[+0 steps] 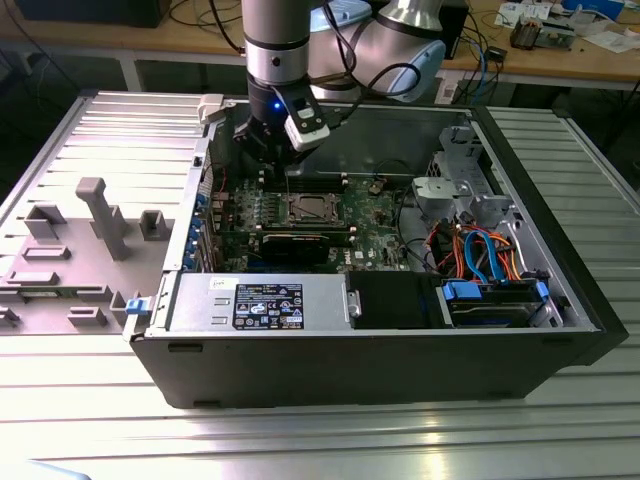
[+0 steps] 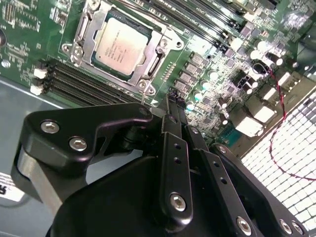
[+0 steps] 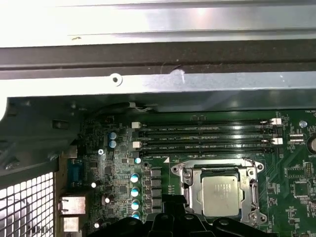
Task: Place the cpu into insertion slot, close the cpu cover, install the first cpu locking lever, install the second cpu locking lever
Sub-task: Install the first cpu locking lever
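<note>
"One chip to account for?" asks the clerk.

"One," says the inspector. "A small flat square cpu with a silver-grey metal top [image 2: 121, 44]. It is seated in the one insertion slot, a square socket with a silver metal rim [image 2: 75, 49]. One cpu cover, a thin silver metal frame with a square cut-out [image 3: 223, 170], lies flat around the chip. Whether the thin wire locking levers [image 3: 217, 160] are hooked down, I cannot tell."

"Other counts?"

"Four long narrow black memory slots [image 3: 205, 138] on the socket's side by the case wall, and more on its other side. One long black graphics card [image 1: 300, 243] on the socket's other side. One open black computer case [image 1: 350, 370] on one ribbed metal table [image 1: 300, 440]. One grey moulded fixture tray [image 1: 60, 260] at the exterior view's left."

"The gripper?"

"One black two-fingered gripper [image 2: 174, 98] on one silver-grey arm [image 1: 275, 40]. Its fingers are drawn together with nothing seen between them. It hangs above the green motherboard [image 3: 296, 197] near the memory slots, apart from the socket, touching neither chip nor cover."

"Do the views differ?"

"The exterior view takes in the whole case, the silver power supply box with its dark label [image 1: 265, 305] and the blue and orange cables [image 1: 480, 255]. Both wrist views bring the chip and its frame close. The second wrist view adds the gripper's finger links and bolts."
</note>
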